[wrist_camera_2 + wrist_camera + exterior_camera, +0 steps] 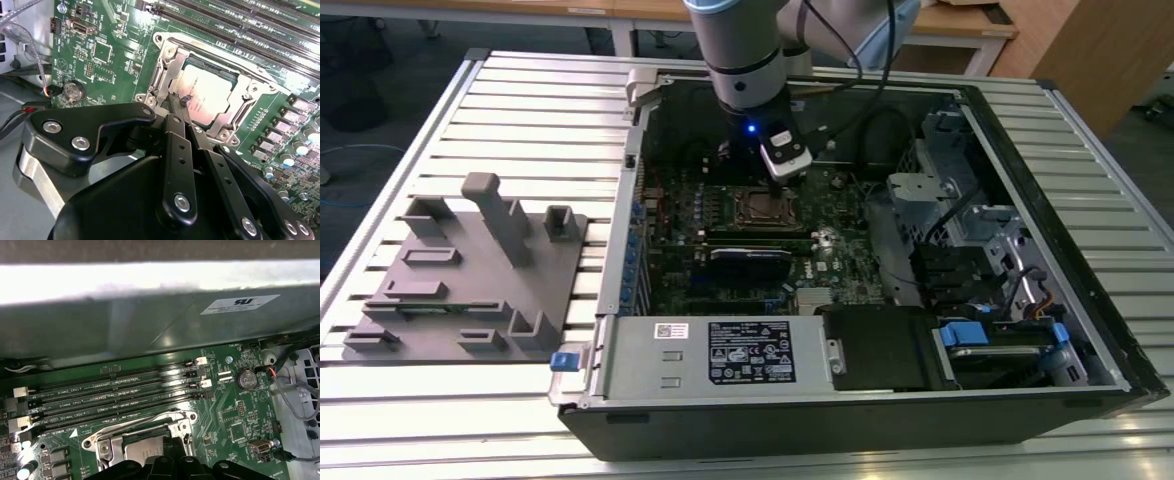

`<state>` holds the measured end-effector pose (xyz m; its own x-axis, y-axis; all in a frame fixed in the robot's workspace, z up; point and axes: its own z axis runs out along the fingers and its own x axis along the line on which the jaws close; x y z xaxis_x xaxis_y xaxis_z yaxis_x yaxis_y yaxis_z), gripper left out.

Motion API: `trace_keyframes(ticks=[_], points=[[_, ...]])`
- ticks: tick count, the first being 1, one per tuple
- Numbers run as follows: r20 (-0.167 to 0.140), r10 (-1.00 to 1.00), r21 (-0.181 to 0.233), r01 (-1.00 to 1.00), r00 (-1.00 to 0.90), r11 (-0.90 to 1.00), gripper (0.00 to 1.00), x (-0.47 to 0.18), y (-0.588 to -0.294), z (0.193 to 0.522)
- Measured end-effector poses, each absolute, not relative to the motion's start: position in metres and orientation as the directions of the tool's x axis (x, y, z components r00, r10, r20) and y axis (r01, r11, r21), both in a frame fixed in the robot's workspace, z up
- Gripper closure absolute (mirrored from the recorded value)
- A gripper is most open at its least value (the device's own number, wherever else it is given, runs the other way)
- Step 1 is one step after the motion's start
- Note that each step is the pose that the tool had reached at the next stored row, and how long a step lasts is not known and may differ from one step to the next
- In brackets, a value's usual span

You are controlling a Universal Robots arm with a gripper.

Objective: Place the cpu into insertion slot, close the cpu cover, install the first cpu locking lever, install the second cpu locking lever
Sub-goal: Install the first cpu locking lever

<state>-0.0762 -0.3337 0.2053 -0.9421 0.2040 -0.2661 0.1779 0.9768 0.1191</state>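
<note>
One robot arm reaches down into the open computer case (1014, 250), and its gripper (176, 102) is pinched together with its tips at the edge of the cpu cover (170, 75). The cover lies flat over the cpu (207, 97), which sits in the insertion slot (762, 207) on the green motherboard (100, 50). Long black memory slots (120, 390) run right beside the slot.

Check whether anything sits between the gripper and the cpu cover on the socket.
Nothing visible does. In the second wrist view the gripper has its fingertips right at the edge of the cpu cover, which lies closed over the cpu.
</note>
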Motion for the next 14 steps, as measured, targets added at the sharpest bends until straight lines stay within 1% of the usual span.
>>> trace_keyframes(ticks=[11, 12, 14], points=[[-0.266, 0.204, 0.119, 0.178, -0.942, 0.977, 0.9, -0.0762, -0.3337, 0.209], [-0.263, 0.204, 0.119, 0.178, -0.943, 0.977, 0.9, -0.0761, -0.3337, 0.209], [-0.249, 0.204, 0.115, 0.18, -0.947, 0.977, 0.9, -0.076, -0.3337, 0.2089]])
